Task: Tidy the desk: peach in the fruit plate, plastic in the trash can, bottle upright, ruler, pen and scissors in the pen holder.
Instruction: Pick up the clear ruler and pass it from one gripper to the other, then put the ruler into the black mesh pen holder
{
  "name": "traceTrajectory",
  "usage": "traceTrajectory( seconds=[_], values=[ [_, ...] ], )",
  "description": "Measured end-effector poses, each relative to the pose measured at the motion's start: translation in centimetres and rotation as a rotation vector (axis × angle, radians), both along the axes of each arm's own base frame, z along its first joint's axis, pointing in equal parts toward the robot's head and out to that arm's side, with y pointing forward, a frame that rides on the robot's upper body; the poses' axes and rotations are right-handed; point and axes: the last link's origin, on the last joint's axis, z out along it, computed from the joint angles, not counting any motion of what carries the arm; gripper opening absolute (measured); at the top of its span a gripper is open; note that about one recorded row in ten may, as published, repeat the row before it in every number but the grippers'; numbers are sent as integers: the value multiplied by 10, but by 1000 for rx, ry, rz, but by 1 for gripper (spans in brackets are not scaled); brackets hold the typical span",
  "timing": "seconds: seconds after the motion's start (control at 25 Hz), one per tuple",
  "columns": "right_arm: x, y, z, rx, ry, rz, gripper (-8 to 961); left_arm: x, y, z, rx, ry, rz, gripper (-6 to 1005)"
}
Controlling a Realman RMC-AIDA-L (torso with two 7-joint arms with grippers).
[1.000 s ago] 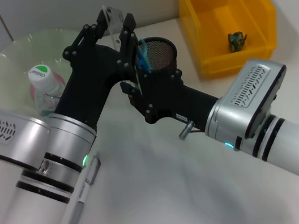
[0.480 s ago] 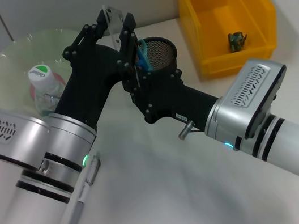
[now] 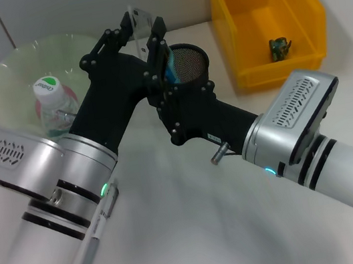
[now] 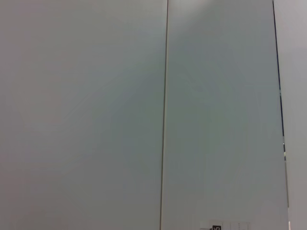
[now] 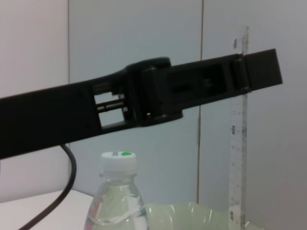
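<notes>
My left gripper point(image 3: 137, 31) is up over the table point(image 3: 201, 236), just left of the black mesh pen holder point(image 3: 188, 64), and it pinches the clear ruler point(image 3: 136, 18), fingers pressed on the flat strip. Ruler stands upright, its top poking above the fingers. From the right wrist view the ruler point(image 5: 238, 139) hangs vertical in the left gripper point(image 5: 242, 72), lower end down by the rim of the plate.

My right gripper point(image 3: 163, 63) sits just beside the pen holder, near its left rim, right next to the left gripper. It's pinching the lower part of the clear ruler.

Bottle point(image 3: 54, 105) stands upright with white cap, on the pale green fruit plate point(image 3: 9, 82), behind my left arm. Same bottle point(image 5: 117, 196) shows in the right wrist view.

Pen point(image 3: 98, 228) lies flat on the table beside my left forearm, well apart from the holder.

Yellow bin point(image 3: 265, 15) is to the right at the back, a small greenish item point(image 3: 279, 47) in it.

Left wrist view shows only a wall.
</notes>
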Motion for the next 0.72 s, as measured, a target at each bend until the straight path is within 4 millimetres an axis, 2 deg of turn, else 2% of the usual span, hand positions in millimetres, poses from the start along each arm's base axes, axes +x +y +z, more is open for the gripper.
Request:
traceTrajectory(
  seconds=[0.28,0.44,0.72],
  values=[
    [0,-1,0,4,-3,4,5,0,-1,-1,-8,-6,-5,387],
    [0,0,1,6,0,2,9,0,-2,0,-4,-10,-5,387],
    [0,1,1,11,4,-2,15,-1,-4,5,21,-35,-12,658]
  ],
)
